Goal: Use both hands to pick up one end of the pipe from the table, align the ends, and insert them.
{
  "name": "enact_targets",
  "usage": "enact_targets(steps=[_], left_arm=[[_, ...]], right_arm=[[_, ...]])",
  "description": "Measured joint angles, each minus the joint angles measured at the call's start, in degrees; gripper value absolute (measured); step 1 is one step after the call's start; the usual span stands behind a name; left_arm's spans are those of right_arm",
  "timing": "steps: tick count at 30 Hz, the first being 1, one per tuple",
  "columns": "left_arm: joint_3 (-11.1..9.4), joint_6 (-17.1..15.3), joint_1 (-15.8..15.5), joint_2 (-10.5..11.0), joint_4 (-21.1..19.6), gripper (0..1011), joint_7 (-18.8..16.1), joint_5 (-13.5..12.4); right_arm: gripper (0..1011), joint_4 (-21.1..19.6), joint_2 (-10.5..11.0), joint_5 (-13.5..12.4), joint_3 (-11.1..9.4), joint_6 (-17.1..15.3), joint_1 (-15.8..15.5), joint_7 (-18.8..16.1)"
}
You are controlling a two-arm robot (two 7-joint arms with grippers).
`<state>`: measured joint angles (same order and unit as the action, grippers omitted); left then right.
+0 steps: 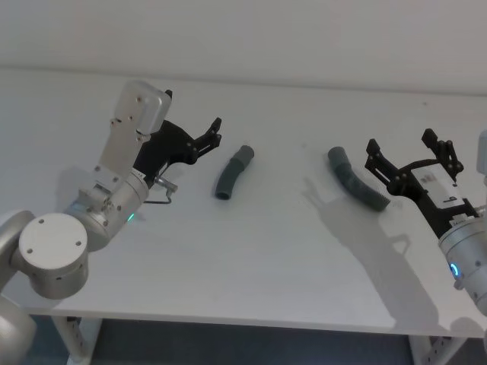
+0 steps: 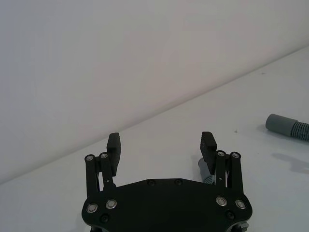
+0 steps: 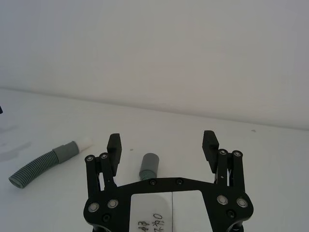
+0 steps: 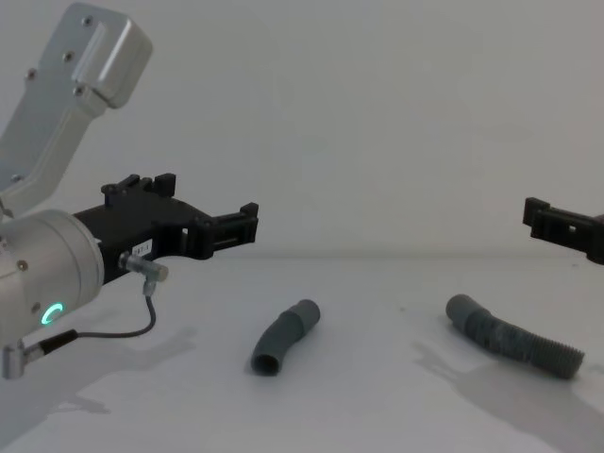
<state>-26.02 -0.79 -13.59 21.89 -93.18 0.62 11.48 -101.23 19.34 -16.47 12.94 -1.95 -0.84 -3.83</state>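
Observation:
Two dark grey pipe pieces lie apart on the white table. The short bent piece is left of centre; its whitish tip shows in the right wrist view. My left gripper hovers open just left of it, holding nothing. The corrugated hose lies to the right, its smooth cuff pointing toward the middle. My right gripper is open above and just right of the hose, empty.
A thin black cable loops under the left wrist. A plain pale wall runs along the table's far edge. Bare table surface lies between the two pipe pieces and in front of them.

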Motion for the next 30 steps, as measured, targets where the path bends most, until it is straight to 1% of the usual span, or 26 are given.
enact_targets(steps=[30], left_arm=[[-0.01, -0.01, 0.00, 0.00, 0.01, 1002, 0.00, 0.01]], right_arm=[[1000, 0.00, 0.00, 0.00, 0.00, 0.00, 0.00, 0.00]])
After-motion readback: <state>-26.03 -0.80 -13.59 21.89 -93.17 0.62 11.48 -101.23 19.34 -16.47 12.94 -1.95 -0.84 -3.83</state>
